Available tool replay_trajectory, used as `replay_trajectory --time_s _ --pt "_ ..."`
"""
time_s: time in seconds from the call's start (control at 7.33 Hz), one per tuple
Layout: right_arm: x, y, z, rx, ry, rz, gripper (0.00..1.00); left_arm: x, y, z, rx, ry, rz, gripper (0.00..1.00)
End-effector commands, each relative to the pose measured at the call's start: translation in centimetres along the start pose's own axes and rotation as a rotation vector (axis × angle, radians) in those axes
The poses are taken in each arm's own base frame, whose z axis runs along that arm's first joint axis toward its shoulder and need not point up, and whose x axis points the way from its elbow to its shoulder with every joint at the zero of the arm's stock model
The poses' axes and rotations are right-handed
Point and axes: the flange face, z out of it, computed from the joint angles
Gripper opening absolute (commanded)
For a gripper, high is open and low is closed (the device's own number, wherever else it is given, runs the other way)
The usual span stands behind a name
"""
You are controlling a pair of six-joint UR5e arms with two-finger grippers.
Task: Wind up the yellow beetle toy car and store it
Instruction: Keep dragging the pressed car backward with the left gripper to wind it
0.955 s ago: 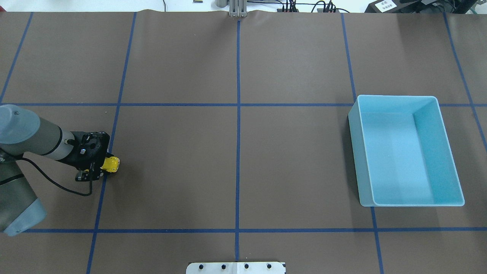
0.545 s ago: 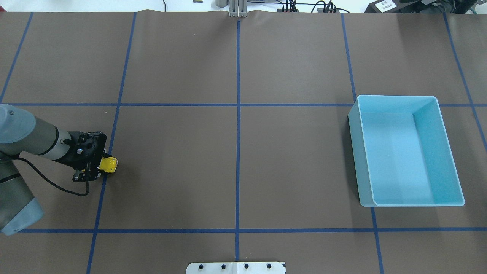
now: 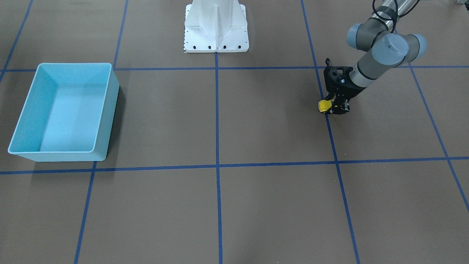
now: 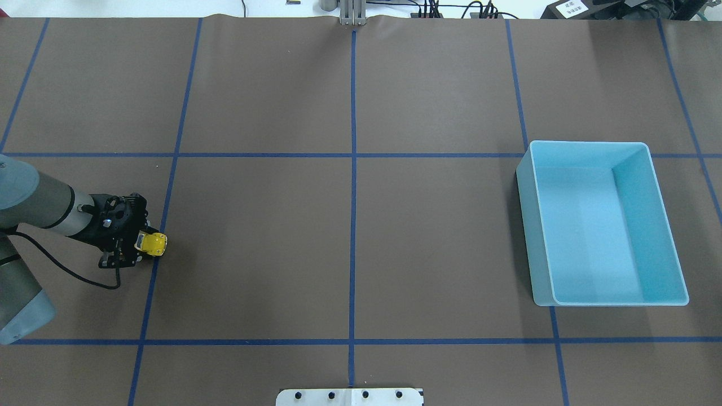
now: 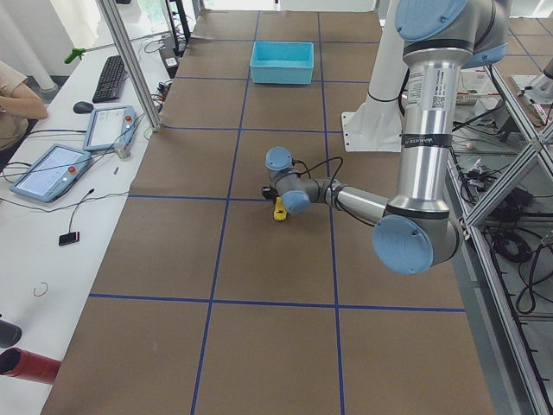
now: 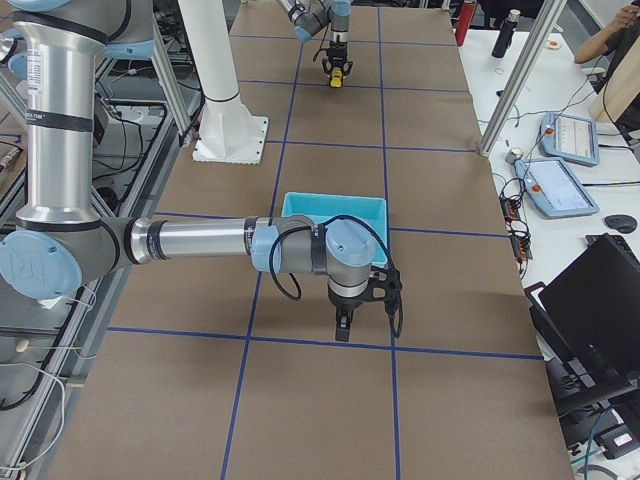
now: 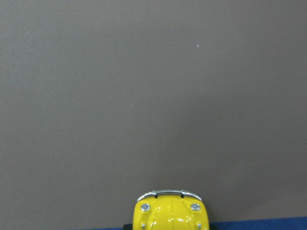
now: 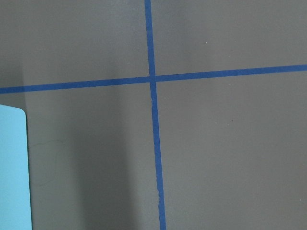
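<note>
The yellow beetle toy car [image 4: 153, 243] sits low on the brown table at the far left, nose pointing towards the table's middle. My left gripper [image 4: 140, 243] is shut on the car's rear half. The car also shows in the front-facing view [image 3: 324, 106], with my left gripper [image 3: 334, 107] behind it. Its hood fills the bottom of the left wrist view [image 7: 171, 214]. My right gripper [image 6: 342, 326] hangs over the table in front of the blue bin [image 6: 335, 203]; I cannot tell whether it is open or shut.
The light blue bin [image 4: 586, 143] stands open and holds nothing, at the right of the table. Blue tape lines [image 4: 353, 169] divide the brown surface into squares. The robot's white base [image 3: 216, 25] is at the table's near edge.
My left gripper has pulled the yellow car a short way towards the table's left end, along the surface. The bin has not moved.
</note>
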Motion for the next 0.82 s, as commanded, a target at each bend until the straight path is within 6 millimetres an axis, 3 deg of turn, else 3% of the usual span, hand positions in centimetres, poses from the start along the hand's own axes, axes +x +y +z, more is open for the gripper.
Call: replay_trajectory --time_s 0.0,0.55,0.68 --pt "0.0 0.0 0.1 -0.001 0.001 -0.001 1.0 0.5 1.2 -0.2 0.009 0.002 0.001 0.05" --pt "0.0 0.0 0.1 -0.001 0.001 -0.001 1.0 0.4 1.4 -0.8 0.037 0.0 0.01 0.05" --pt "0.0 -0.1 0.1 -0.001 0.001 -0.001 1.0 0.8 2.4 -0.9 0.036 -0.002 0.009 0.05"
